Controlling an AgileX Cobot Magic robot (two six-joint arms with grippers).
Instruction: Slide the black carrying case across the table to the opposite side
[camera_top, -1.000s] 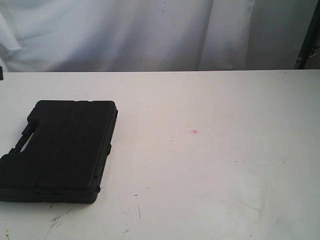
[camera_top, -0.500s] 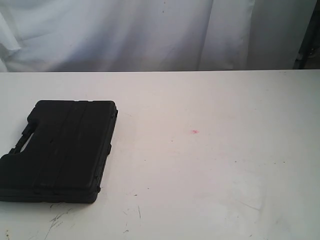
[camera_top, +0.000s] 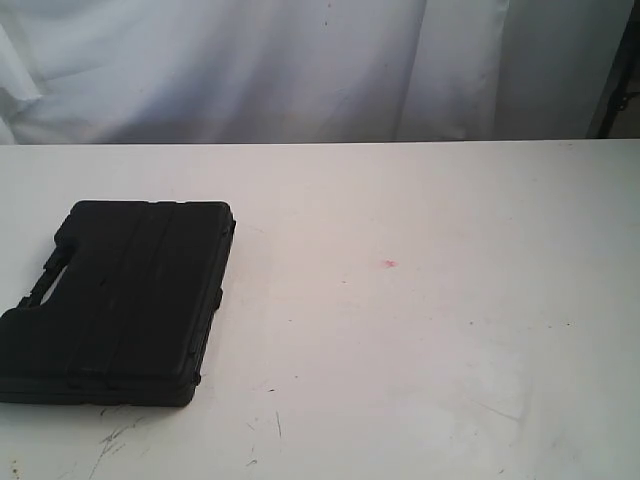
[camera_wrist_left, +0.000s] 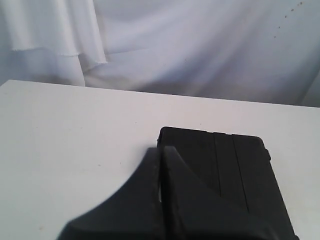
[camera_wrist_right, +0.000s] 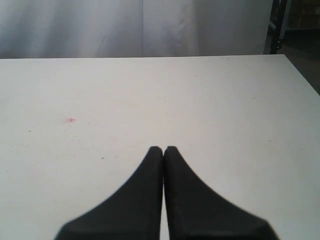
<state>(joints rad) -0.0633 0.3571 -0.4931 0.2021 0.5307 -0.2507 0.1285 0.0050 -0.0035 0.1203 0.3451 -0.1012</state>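
Black carrying case (camera_top: 125, 300) on table (camera_top: 420, 350); left hand (camera_wrist_left: 160, 149), right hand (camera_wrist_right: 163, 149) both together, empty

Case (camera_top: 120, 305) lies near left edge of table (camera_top: 450, 350); bare surface runs from it to right edge.

Black carrying case (camera_top: 120, 300) lies flat on white table (camera_top: 430, 350), lid closed, at L side of the view. Handle cut-out (camera_top: 45, 283) sits on case's L edge; small latch tabs show along R edge. Lid has shallow lengthwise ribs. Small red spot (camera_top: 389, 264) approx. mid-table, well apart from case. Dark scuff marks (camera_top: 115, 437) on the surface near front edge, just below case. White curtain (camera_top: 300, 70) hangs behind table's far edge. Dark upright object (camera_top: 622, 70) at top R corner, ID unclear.
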